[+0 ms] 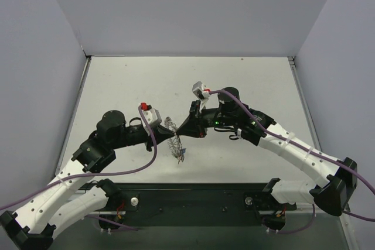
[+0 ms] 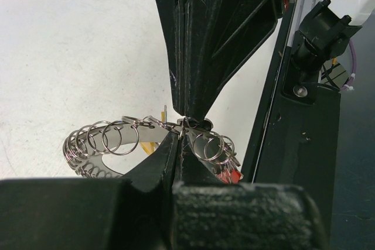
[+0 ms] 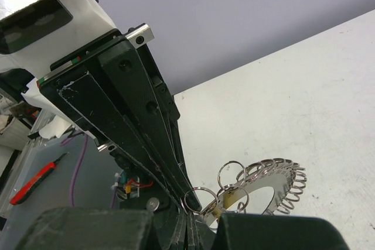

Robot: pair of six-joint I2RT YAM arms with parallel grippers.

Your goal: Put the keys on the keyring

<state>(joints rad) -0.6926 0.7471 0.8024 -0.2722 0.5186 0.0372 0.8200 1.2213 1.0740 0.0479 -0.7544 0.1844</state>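
Observation:
The keyring (image 1: 173,128) is a flat silvery ring hung with several small split rings, held up over the table's middle between both grippers. Seen from the left wrist, my left gripper (image 2: 177,136) is shut on the keyring (image 2: 94,144) at its rim, and my right gripper (image 2: 188,114) comes down from above, shut on the same spot. Keys (image 2: 233,175) with red heads hang below the right side of the ring; a yellow head (image 2: 153,144) shows behind it. From the top they dangle as a small cluster (image 1: 180,156). My right gripper (image 3: 187,222) meets the left gripper (image 3: 195,206) beside the keyring (image 3: 266,182).
The black base rail (image 1: 193,200) runs along the near table edge. Grey walls close in the left, back and right sides. A red-handled tool (image 3: 32,182) lies off the table. Purple cables trail along both arms.

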